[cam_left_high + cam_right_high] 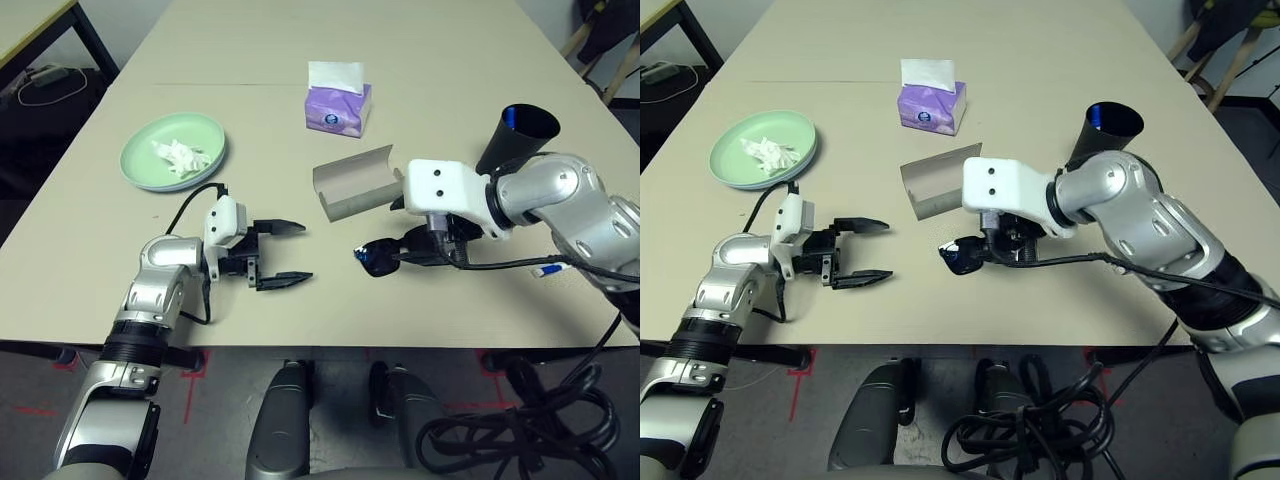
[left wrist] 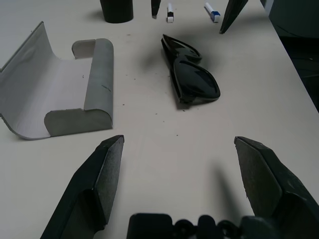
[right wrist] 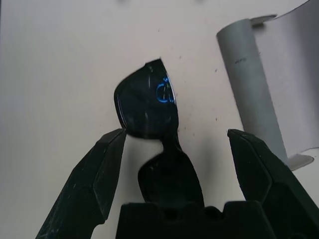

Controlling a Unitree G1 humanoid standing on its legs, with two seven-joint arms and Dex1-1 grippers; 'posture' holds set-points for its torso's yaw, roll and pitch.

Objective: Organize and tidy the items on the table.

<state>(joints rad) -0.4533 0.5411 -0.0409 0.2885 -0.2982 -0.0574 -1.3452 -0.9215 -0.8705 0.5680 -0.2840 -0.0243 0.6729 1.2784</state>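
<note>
Black sunglasses (image 1: 378,260) lie folded on the pale table (image 1: 300,40), just in front of the open grey glasses case (image 1: 355,182). My right gripper (image 3: 175,133) is open, one finger on each side of the sunglasses, with a gap on both sides. My left gripper (image 1: 303,252) is open too, low over the table to the left of the sunglasses and pointing at them. A light-green plate (image 1: 173,150) at the far left holds a crumpled white tissue (image 1: 180,157). The black cup with something blue in it stands behind my right forearm. A thin white stick (image 1: 548,270) lies by that arm.
A purple tissue box (image 1: 338,100) stands behind the case, near the middle of the table. A black-legged side table (image 1: 30,25) is at the far left, with cables on the floor beside it. More cables lie below the table's front edge.
</note>
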